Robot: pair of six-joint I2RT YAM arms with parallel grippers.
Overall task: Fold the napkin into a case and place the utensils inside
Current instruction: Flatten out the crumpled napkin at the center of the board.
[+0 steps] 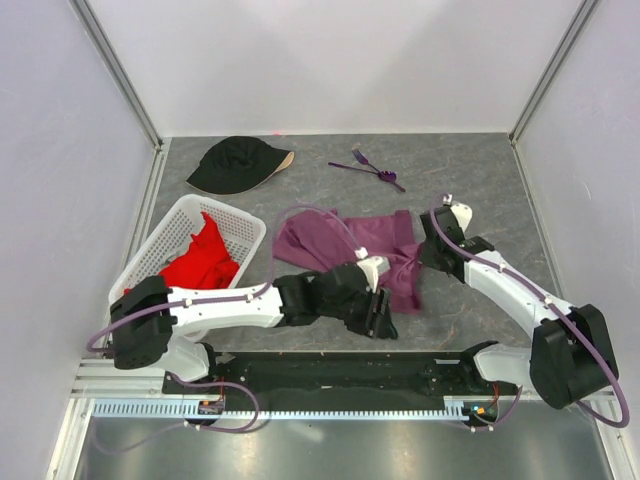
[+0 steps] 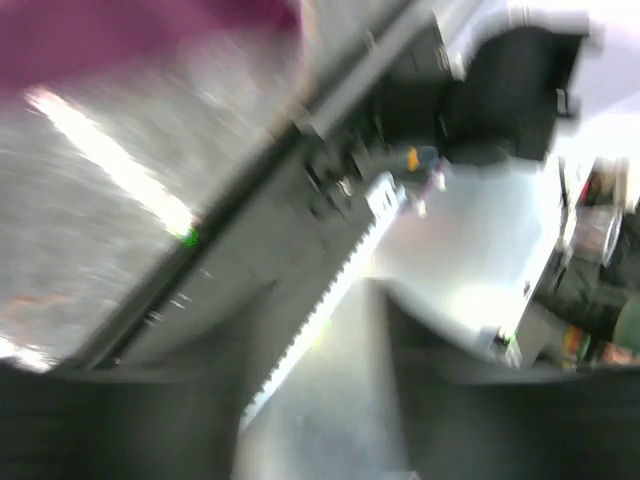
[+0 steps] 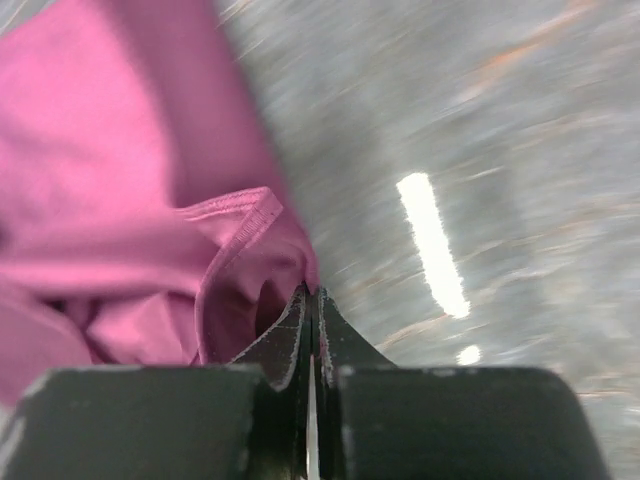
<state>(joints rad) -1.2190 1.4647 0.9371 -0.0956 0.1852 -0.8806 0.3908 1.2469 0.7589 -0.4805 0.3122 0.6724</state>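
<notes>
One thin plum-purple cloth napkin (image 1: 340, 250) lies crumpled, not yet a case, on the grey tabletop (image 1: 480, 180) in the middle, between the two arms. The right fingers (image 3: 280, 350) are pressed fully together at the napkin's right edge, and the right wrist view shows its stitched hem pinched at their tips. The left fingers (image 2: 500, 420) stand apart with a bare gap between them and grip nothing. In the top view they sit at the napkin's near edge, and the blurred left wrist view catches only a corner of purple cloth at its top left.

The slender purple plastic utensils (image 1: 370, 168) lie crossed in one small bunch at the far side of the tabletop, well apart from the napkin. One is a fork with tines, but I cannot tell the exact number, only that there are at least two. One black cap (image 1: 235, 165) rests to their left. One white plastic lattice basket (image 1: 170, 232) holds one red cloth (image 1: 205, 262)
</notes>
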